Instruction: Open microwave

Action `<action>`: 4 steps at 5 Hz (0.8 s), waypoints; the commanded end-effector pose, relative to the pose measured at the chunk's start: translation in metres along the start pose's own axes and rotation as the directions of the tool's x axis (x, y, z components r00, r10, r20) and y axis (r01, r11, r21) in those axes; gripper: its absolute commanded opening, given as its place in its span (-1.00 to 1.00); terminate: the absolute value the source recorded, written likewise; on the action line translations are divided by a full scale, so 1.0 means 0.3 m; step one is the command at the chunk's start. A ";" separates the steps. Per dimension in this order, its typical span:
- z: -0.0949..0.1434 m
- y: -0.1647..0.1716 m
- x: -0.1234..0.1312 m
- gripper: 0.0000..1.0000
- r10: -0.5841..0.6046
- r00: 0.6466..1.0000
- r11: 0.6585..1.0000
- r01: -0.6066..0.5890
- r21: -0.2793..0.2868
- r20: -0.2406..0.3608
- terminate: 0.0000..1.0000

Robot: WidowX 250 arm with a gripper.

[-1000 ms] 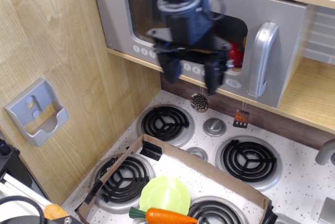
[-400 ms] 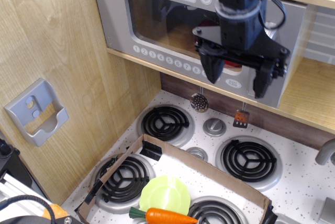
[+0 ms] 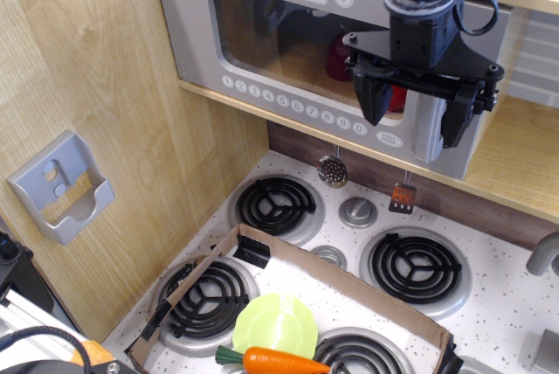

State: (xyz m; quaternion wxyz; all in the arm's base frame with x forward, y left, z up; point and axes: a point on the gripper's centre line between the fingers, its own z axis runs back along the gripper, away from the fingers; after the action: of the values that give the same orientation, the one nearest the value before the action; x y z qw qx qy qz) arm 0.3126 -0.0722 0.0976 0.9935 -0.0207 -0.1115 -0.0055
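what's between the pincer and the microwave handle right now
Nothing visible. The pincer hangs open right in front of the silver handle on the microwave, one finger on each side of it. The door looks closed.

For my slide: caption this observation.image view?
Open gripper straddling the closed microwave door's silver handle.

The microwave [image 3: 262,38] is grey with white round buttons. The gripper [image 3: 415,114] is black. The stove top [image 3: 507,304] is white with dark speckles and black coil burners. A lime-green plate [image 3: 275,326] sits beside an orange carrot [image 3: 284,362].
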 end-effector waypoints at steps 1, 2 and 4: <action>0.050 0.000 0.082 1.00 0.011 0.998 1.000 -0.010 -0.008 0.057 -1.00; 0.058 -0.008 0.091 1.00 0.019 0.994 1.000 -0.020 0.011 0.103 -1.00; 0.038 0.000 0.071 -1.00 0.078 0.988 0.996 -0.081 0.021 0.137 -1.00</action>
State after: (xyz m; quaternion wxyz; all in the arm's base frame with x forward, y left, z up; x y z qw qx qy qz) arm 0.3303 -0.0699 0.0970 0.9867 -0.0059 -0.1584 0.0361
